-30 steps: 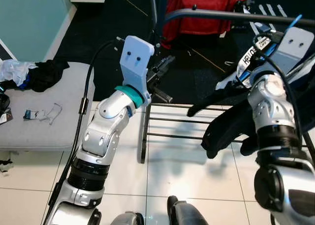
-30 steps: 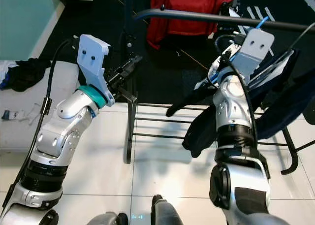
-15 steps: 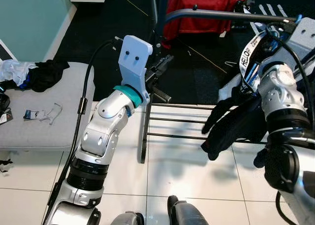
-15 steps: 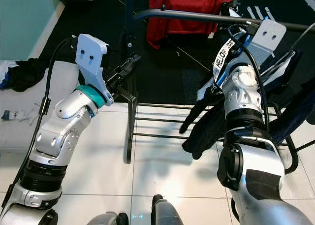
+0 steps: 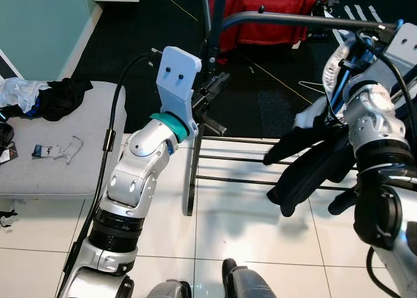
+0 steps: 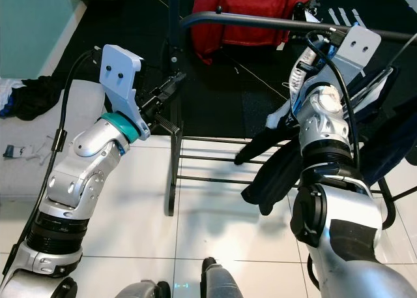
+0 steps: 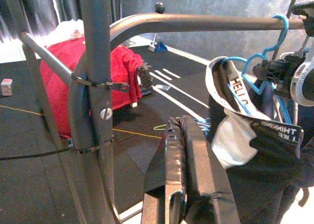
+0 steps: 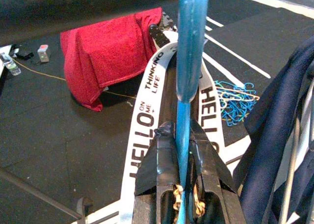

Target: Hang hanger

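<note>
Hanger [image 8: 189, 47] is thin blue plastic, pinched between the fingers of the right tool [image 8: 184, 136] just under the dark rail [image 5: 306, 21] of the clothes rack, hook [image 7: 274, 35] up beside the rail. Black garment [image 5: 313, 164] and a white "HELLO" strap [image 8: 147, 116] hang from it. Left tool [image 7: 189, 150] is raised by the rack's upright post [image 7: 95, 87], fingers pressed together, gripping nothing.

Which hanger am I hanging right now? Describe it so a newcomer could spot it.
Start at the curved black metal clothes rail. At its right end the right gripper pinches a thin light-blue plastic hanger just under the bar. It alone carries a black garment with a white lettered strap; the neighbouring clothes are navy.
</note>
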`<state>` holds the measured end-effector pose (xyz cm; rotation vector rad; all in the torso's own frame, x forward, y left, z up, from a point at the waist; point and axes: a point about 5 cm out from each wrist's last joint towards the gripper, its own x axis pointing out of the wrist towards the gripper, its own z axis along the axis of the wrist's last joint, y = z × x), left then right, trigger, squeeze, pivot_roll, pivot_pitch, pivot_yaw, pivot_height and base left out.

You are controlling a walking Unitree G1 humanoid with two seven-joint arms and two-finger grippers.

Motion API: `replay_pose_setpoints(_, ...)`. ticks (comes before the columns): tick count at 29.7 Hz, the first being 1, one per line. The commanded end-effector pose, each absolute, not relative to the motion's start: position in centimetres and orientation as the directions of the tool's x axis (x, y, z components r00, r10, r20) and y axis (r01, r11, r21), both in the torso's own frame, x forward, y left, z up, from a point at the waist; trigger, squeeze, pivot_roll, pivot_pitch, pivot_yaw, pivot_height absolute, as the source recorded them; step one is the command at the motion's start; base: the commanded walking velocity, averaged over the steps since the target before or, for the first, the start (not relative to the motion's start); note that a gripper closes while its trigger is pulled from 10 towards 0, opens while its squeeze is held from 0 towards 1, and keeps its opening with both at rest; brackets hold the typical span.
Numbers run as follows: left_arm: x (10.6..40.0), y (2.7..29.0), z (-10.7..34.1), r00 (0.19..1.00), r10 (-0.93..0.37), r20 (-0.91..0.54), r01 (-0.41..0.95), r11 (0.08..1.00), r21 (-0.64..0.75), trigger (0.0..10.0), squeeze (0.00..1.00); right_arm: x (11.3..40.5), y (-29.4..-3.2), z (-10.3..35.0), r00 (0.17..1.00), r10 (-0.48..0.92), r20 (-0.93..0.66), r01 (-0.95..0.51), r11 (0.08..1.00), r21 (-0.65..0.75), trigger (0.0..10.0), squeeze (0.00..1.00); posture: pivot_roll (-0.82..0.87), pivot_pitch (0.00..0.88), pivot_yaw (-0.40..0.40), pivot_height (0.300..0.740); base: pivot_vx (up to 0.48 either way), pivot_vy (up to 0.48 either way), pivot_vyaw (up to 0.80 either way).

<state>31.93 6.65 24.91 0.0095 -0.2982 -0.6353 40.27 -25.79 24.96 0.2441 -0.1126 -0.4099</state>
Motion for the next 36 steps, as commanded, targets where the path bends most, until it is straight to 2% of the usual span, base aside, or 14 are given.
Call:
replay_pose_setpoints(1, 31.9, 6.5, 24.9, 0.760, -0.592, 0.268, 0.588, 0.802, 0.102, 10.0, 0.00, 40.2, -26.0, 25.2, 0.914, -0.400, 0.072, 0.374, 0.898, 0.233, 0.0, 0.00, -0.10, 0.109, 0.053, 0.740, 0.000, 0.000, 0.00)
replay_pose_setpoints(10, 31.9, 6.9, 25.6, 0.756, -0.588, 0.289, 0.586, 0.804, 0.102, 10.0, 0.00, 38.9, -25.7, 27.6, 0.933, -0.310, 0.182, 0.286, 0.947, 0.145, 0.0, 0.00, -0.12, 0.123, 0.049, 0.740, 0.000, 0.000, 0.00)
replay_pose_setpoints(11, 31.8, 7.3, 26.1, 0.749, -0.590, 0.302, 0.593, 0.800, 0.090, 10.0, 0.00, 37.9, -25.4, 27.6, 0.937, -0.289, 0.195, 0.274, 0.956, 0.103, 6.6, 0.00, -0.13, 0.129, 0.048, 0.740, 0.000, 0.000, 0.00)
replay_pose_setpoints(13, 31.8, 7.3, 26.1, 0.749, -0.590, 0.302, 0.593, 0.800, 0.090, 10.0, 0.00, 37.9, -25.4, 27.6, 0.937, -0.289, 0.195, 0.274, 0.956, 0.103, 6.6, 0.00, -0.13, 0.129, 0.048, 0.740, 0.000, 0.000, 0.00)
replay_pose_setpoints(14, 31.7, 7.8, 26.5, 0.743, -0.592, 0.312, 0.601, 0.795, 0.078, 10.0, 0.00, 36.8, -25.0, 27.4, 0.936, -0.287, 0.202, 0.276, 0.958, 0.085, 10.0, 0.00, -0.14, 0.135, 0.049, 0.740, 0.000, 0.000, 0.00)
replay_pose_setpoints(21, 31.7, 9.7, 26.7, 0.740, -0.607, 0.291, 0.606, 0.789, 0.105, 10.0, 0.00, 32.2, -22.4, 24.9, 0.926, -0.324, 0.192, 0.305, 0.944, 0.126, 10.0, 0.00, -0.15, 0.148, 0.071, 0.740, 0.000, 0.000, 0.00)
replay_pose_setpoints(26, 31.8, 9.8, 26.6, 0.742, -0.609, 0.281, 0.608, 0.788, 0.102, 10.0, 0.00, 31.1, -21.4, 23.6, 0.938, -0.306, 0.160, 0.290, 0.950, 0.115, 10.0, 0.00, -0.16, 0.150, 0.072, 0.740, 0.000, 0.000, 0.00)
replay_pose_setpoints(28, 31.7, 9.7, 26.4, 0.723, -0.636, 0.269, 0.630, 0.767, 0.121, 10.0, 0.00, 30.2, -21.3, 22.5, 0.968, -0.228, 0.109, 0.226, 0.974, 0.030, 10.0, 0.00, -0.16, 0.151, 0.070, 0.740, 0.000, 0.000, 0.00)
replay_pose_setpoints(30, 31.7, 9.7, 26.4, 0.723, -0.636, 0.269, 0.630, 0.767, 0.121, 10.0, 0.00, 30.2, -21.3, 22.5, 0.968, -0.228, 0.109, 0.226, 0.974, 0.030, 10.0, 0.00, -0.16, 0.151, 0.070, 0.740, 0.000, 0.000, 0.00)
replay_pose_setpoints(32, 31.3, 10.2, 26.0, 0.690, -0.686, 0.230, 0.659, 0.727, 0.192, 10.0, 0.00, 29.1, -21.2, 22.0, 0.998, -0.025, 0.055, 0.033, 0.987, -0.160, 10.0, 0.00, -0.16, 0.151, 0.069, 0.740, 0.000, 0.000, 0.00)
replay_pose_setpoints(33, 31.0, 11.0, 25.5, 0.682, -0.705, 0.195, 0.664, 0.708, 0.241, 10.0, 0.00, 28.5, -21.5, 22.0, 0.993, 0.114, 0.019, -0.104, 0.951, -0.290, 10.0, 0.00, -0.16, 0.149, 0.067, 0.740, 0.000, 0.000, 0.00)
replay_pose_setpoints(34, 31.0, 11.0, 25.5, 0.682, -0.705, 0.195, 0.664, 0.708, 0.241, 10.0, 0.00, 28.5, -21.5, 22.0, 0.993, 0.114, 0.019, -0.104, 0.951, -0.290, 10.0, 0.00, -0.16, 0.149, 0.067, 0.740, 0.000, 0.000, 0.00)
replay_pose_setpoints(35, 30.8, 11.7, 25.1, 0.678, -0.718, 0.157, 0.666, 0.690, 0.282, 10.0, 0.00, 27.8, -21.8, 22.1, 0.977, 0.211, -0.037, -0.209, 0.904, -0.372, 10.0, 0.00, -0.16, 0.149, 0.067, 0.740, 0.000, 0.000, 0.00)
replay_pose_setpoints(36, 30.8, 11.7, 25.1, 0.678, -0.718, 0.157, 0.666, 0.690, 0.282, 10.0, 0.00, 27.8, -21.8, 22.1, 0.977, 0.211, -0.037, -0.209, 0.904, -0.372, 10.0, 0.00, -0.16, 0.149, 0.067, 0.740, 0.000, 0.000, 0.00)
